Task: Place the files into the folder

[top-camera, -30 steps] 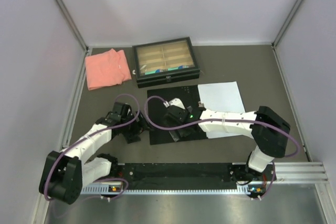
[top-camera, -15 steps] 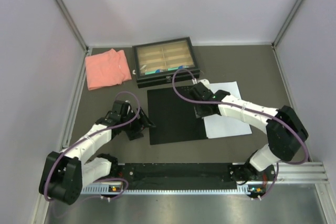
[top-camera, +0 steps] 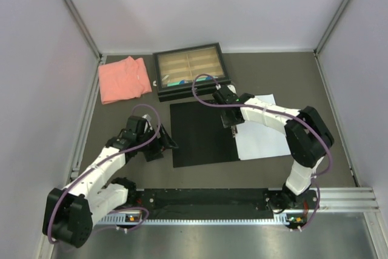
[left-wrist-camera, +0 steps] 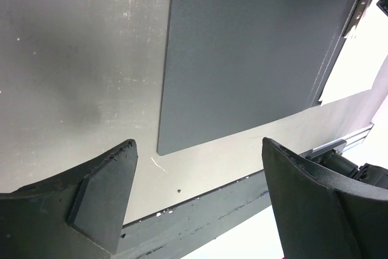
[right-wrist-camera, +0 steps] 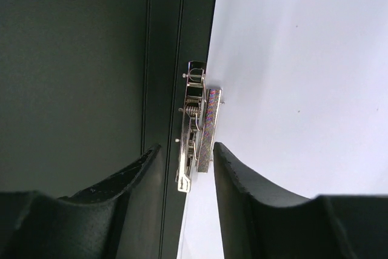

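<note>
Black folder (top-camera: 200, 137) (open), white files (top-camera: 262, 144)

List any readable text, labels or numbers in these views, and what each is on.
None readable.
Sheet: looks blank in the top and right wrist views.
Folder: the inside is plain black, no print visible.
Tray: small pale spot on the front wall, too small to read.

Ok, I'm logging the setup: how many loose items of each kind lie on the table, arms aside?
pink cloth: 1
compartment tray: 1
open folder: 1
white paper pile: 1, sheets uncountable
Total: 4
</note>
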